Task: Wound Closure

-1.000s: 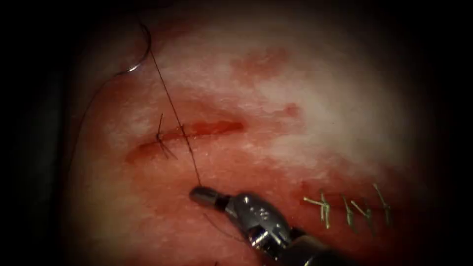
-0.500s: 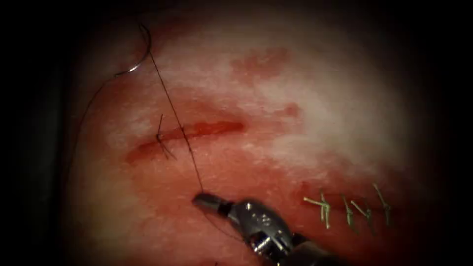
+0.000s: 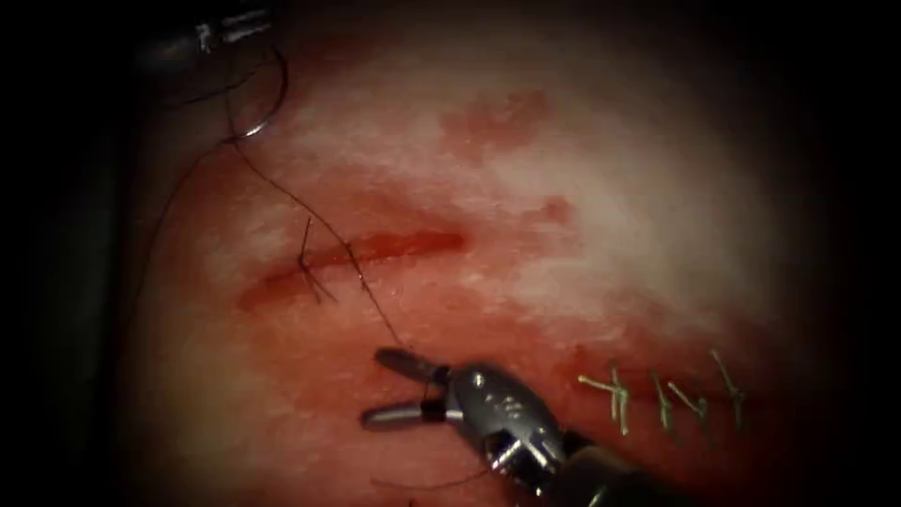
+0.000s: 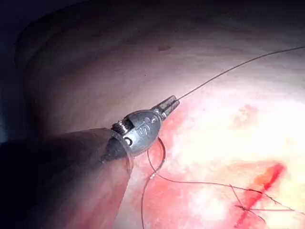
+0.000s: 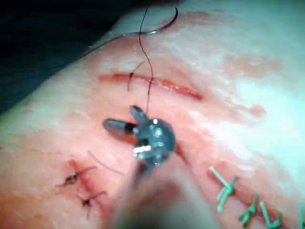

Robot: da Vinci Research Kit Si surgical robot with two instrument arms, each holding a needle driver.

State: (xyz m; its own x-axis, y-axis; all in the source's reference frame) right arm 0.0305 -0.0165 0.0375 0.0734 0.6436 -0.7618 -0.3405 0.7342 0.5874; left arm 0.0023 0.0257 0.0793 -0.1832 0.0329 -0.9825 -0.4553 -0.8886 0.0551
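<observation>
The right tool (image 3: 380, 387) lies on the near side of the cut (image 3: 352, 255), its jaws spread wide and holding nothing; half a second ago they were closed on the thread (image 3: 375, 305), which now runs slack from the jaws across the cut toward the far left. The right wrist view confirms the spread of the right tool (image 5: 123, 119), with the thread (image 5: 148, 90) passing just beside one jaw. The needle (image 3: 267, 105) lies on the surface of the tissue (image 3: 582, 207) at the far left, well apart from the cut and not in the tissue. The left tool (image 3: 221, 30) has come into the endoscope view at the far left, just beside the needle; that view does not settle its jaws. The left wrist view shows the left tool (image 4: 170, 104) with jaws closed together, holding the dark thread, which runs out from between the tips, and the needle (image 4: 159, 160) lying beneath it on the tissue. A tied stitch (image 3: 308, 266) with short cut ends sits at the left part of the cut. Pale finished stitches (image 3: 657, 394) lie to the near right; the right wrist view shows two dark knots (image 5: 78, 188) more.
</observation>
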